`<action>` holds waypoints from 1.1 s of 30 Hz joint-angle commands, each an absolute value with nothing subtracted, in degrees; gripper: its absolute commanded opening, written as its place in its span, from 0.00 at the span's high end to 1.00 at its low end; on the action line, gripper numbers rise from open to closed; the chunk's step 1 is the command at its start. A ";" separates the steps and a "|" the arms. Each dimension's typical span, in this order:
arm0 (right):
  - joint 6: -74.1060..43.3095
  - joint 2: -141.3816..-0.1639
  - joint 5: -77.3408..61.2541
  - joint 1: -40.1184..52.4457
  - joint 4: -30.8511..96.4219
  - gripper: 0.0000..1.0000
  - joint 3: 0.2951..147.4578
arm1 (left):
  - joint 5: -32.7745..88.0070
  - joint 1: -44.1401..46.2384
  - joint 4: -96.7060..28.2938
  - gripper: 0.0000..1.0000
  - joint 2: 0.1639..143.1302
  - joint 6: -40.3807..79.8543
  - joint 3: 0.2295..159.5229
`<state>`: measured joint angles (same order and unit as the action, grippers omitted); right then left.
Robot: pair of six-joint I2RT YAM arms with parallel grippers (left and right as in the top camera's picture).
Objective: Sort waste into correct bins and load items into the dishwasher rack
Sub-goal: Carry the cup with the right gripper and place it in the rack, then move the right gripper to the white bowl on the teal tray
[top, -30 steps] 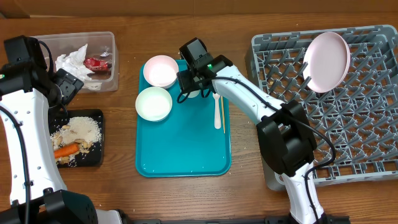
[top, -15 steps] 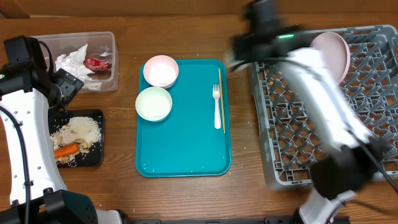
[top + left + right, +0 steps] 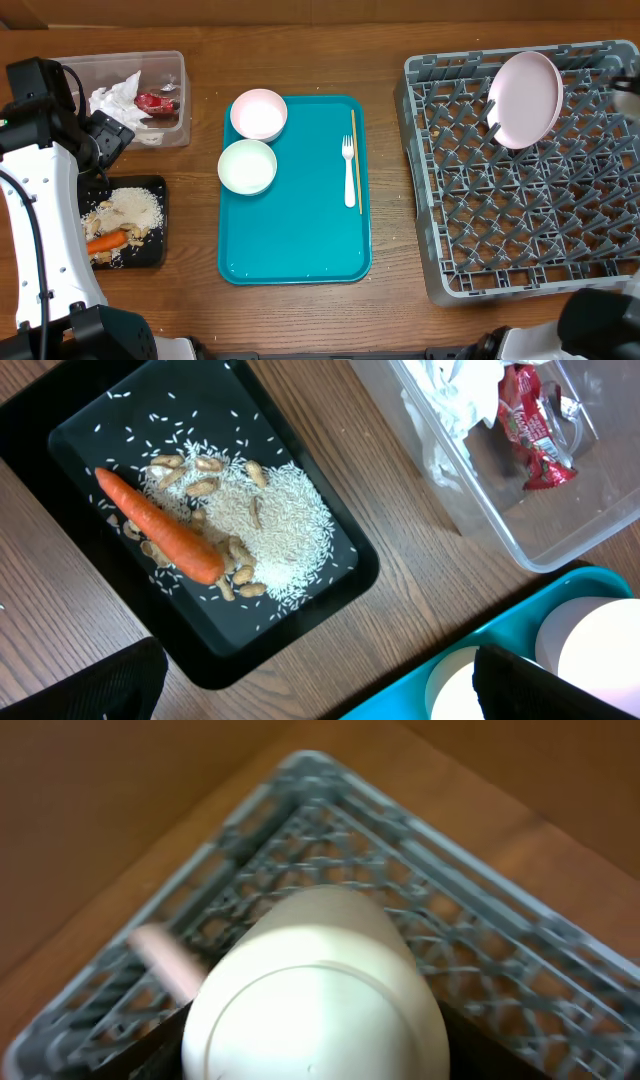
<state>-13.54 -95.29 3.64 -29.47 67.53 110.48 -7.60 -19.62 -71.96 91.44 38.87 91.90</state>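
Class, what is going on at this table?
The right tool holds a pale cup above a corner of the grey dishwasher rack, where a plate already stands. Two bowls, a fork and a stick wait on the teal tray. The left tool hangs open near the black waste tray.

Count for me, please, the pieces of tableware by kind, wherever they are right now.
plate: 1
bowls: 2
cup: 1
fork: 1
wooden stick: 1
Total: 6
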 commanded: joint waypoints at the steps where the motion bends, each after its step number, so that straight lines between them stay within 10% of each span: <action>1: -14.90 -97.62 3.33 -33.10 67.66 0.58 108.29 | -8.51 -19.81 -71.92 0.00 91.50 38.57 93.06; 8: -15.29 -103.20 1.37 -34.17 65.87 0.56 102.74 | -8.51 -19.81 -71.92 0.00 91.50 38.57 93.06; 16: -15.29 -104.86 1.32 -34.09 66.37 0.15 102.17 | -8.51 -19.81 -71.92 0.00 91.50 38.59 93.06; 33: -14.57 -93.97 -21.17 -31.83 72.16 0.05 105.62 | -8.51 -19.79 -71.92 0.00 91.50 38.59 93.06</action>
<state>-15.00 -102.04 -10.46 -33.95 71.94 102.54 -7.60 -19.62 -71.99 91.44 38.87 91.90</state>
